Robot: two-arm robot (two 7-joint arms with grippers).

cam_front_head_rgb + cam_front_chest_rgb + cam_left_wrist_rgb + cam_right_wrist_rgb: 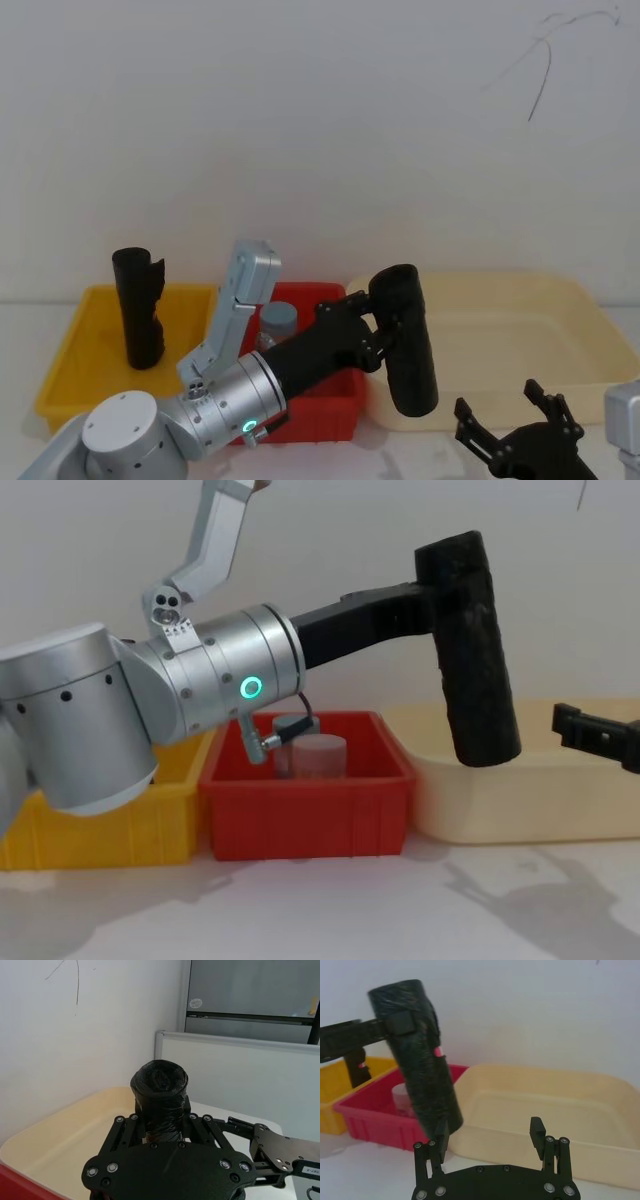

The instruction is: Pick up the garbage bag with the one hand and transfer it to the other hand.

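Chest view gives the side of the garbage bag roll point(470, 660). It hangs in the air, its long axis close to upright, its upper end leaning a little to the robot's left and its lower end to the right. That lower end is above the near left corner of the cream tray point(540, 800), just beside the red bin point(300, 810).

The left pincer point(438, 602), on the arm with the green ring, is clamped across the roll near its top.

Left wrist view adds what the side hides: the roll's coiled, crinkled end face, looked at almost end-on, with a finger on each side of the black plastic.

Right wrist view looks at the roll from the side, past the right pincer point(489, 1132), whose fingers are spread wide with nothing between them.

From the head view the right pincer sits low on the robot's right, near the tray's front wall and apart from the roll.

A pink-lidded jar point(318, 752) stands in the red bin. A second black roll point(138, 305) stands upright in the yellow bin point(70, 350). All three containers rest on the white desk point(320, 910).
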